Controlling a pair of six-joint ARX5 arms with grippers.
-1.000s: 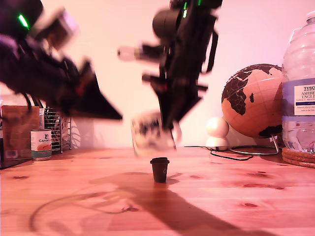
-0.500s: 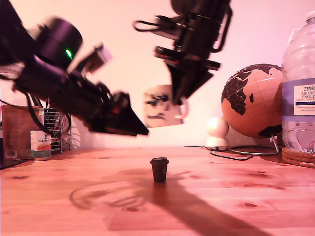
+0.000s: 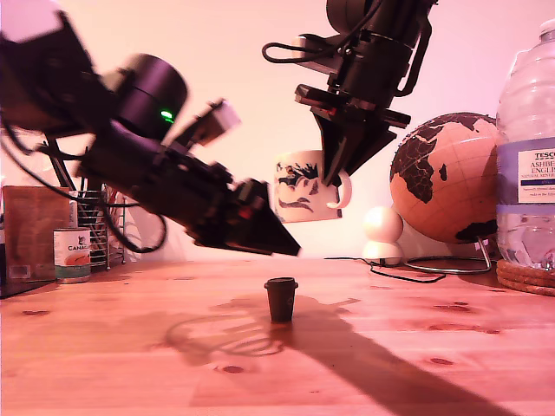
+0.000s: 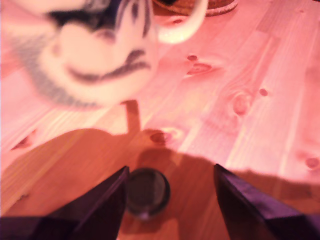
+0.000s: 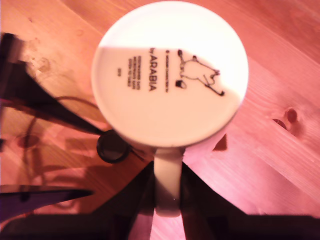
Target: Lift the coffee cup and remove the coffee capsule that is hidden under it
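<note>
The coffee cup (image 3: 303, 186), white with a dark pattern, hangs upside down in the air, its base (image 5: 170, 75) facing the second wrist camera. My second gripper (image 3: 336, 184) is shut on its loop handle (image 5: 167, 185). The coffee capsule (image 3: 281, 299) stands uncovered on the wooden table (image 3: 416, 347), below the cup and slightly to the exterior view's left of it. My first gripper (image 3: 288, 248) reaches down from the exterior view's left, open, just above the capsule. In the first wrist view the capsule (image 4: 146, 192) lies near one finger (image 4: 107, 200), with the blurred cup (image 4: 95, 55) beyond.
On the exterior view's right stand a globe (image 3: 442, 178), a big water bottle (image 3: 527, 156) on a cork mat (image 3: 525, 277), and a white round ornament (image 3: 382, 230) with a cable. A tin can (image 3: 72, 254) and wire rack (image 3: 100, 230) sit at the far left.
My second gripper has carried the cup up and toward the exterior view's right. My first gripper has swung down from the left until its tips hang just over the capsule.
</note>
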